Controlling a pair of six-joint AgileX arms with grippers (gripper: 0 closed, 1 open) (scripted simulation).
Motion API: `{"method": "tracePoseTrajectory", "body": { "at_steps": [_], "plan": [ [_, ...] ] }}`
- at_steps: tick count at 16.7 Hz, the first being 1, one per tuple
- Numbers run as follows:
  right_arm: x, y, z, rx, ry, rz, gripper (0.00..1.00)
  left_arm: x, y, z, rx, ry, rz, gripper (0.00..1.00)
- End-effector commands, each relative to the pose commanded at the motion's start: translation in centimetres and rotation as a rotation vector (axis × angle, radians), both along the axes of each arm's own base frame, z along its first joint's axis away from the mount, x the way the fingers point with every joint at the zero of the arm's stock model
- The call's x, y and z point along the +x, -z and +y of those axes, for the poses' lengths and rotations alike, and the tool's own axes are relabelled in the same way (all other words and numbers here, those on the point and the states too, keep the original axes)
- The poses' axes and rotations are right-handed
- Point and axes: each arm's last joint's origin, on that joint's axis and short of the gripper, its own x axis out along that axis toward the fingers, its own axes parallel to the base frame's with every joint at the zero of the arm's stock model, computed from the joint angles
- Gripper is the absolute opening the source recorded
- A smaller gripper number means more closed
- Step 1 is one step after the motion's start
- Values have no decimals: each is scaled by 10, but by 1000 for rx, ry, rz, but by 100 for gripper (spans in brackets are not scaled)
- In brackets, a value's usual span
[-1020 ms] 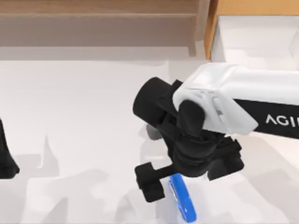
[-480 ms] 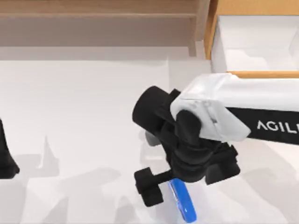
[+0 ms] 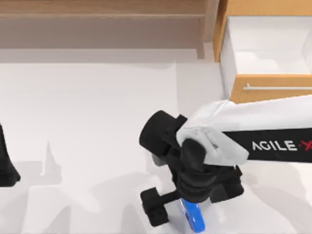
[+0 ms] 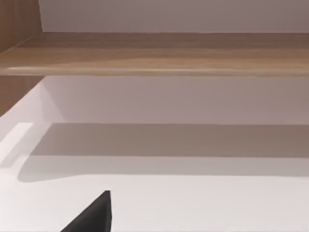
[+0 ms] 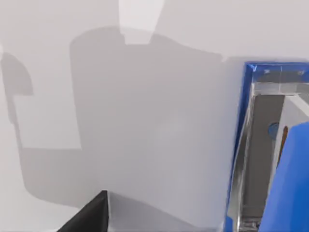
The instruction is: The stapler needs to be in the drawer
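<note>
White table point(image 3: 87, 122) (stapler point(image 3: 194, 218) near front edge, drawer point(image 3: 273, 87) at back right)

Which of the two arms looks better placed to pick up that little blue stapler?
The right: its gripper hangs directly over the small bright blue stapler. The left gripper sits parked at the table's far left.

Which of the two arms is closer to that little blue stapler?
The right. Its gripper sits directly over the stapler near the table's front edge, while the left arm is parked far off at the table's left side.
</note>
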Motion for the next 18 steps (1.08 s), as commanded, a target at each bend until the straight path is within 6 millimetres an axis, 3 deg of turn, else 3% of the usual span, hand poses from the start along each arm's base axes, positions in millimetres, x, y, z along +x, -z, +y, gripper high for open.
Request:
{"method": "tracePoseTrajectory", "body": {
  "at_steps": [2, 15, 18],
  "plan": [
    [0, 0, 0, 0, 0, 0, 100, 0, 0, 0, 0, 0, 0, 100],
    [0, 0, 0, 0, 0, 0, 2, 0, 0, 0, 0, 0, 0, 100],
    [0, 0, 0, 0, 0, 0, 0, 0, 0, 0, 0, 0, 0, 100]
  ]
}}
